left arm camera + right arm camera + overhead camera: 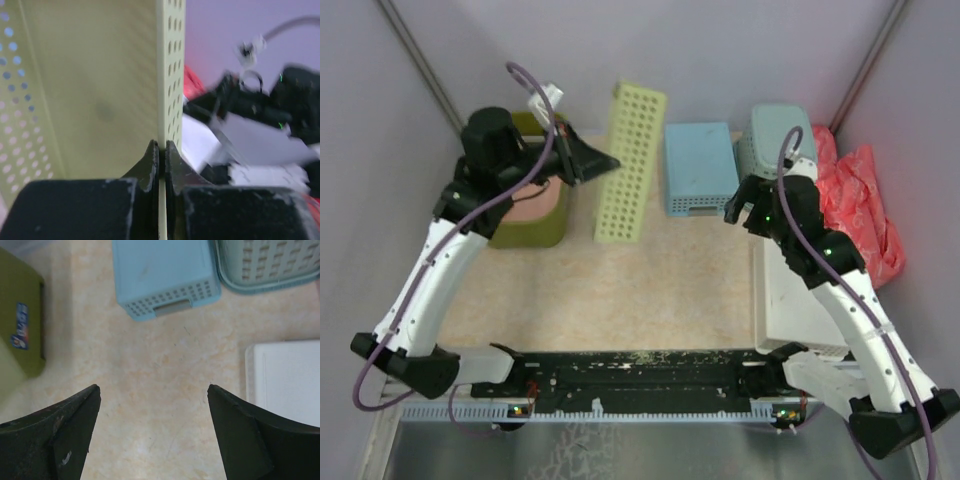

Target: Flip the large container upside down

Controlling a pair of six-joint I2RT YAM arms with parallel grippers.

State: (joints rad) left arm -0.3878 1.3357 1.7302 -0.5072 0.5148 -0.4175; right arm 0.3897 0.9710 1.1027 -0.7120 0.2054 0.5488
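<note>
An olive-green tub sits at the table's left under my left arm, which hides part of it. Its olive side with a blue sticker shows at the left edge of the right wrist view. My left gripper is not on it. It is shut on the thin perforated wall of the large container, a light-green tray, which it holds tilted in the air just right of the tub. My right gripper hangs open over bare table with nothing between its fingers.
A blue perforated basket lies base-up behind the table's middle, also seen in the right wrist view. A pale teal basket stands to its right. A red bag and a white box fill the right side.
</note>
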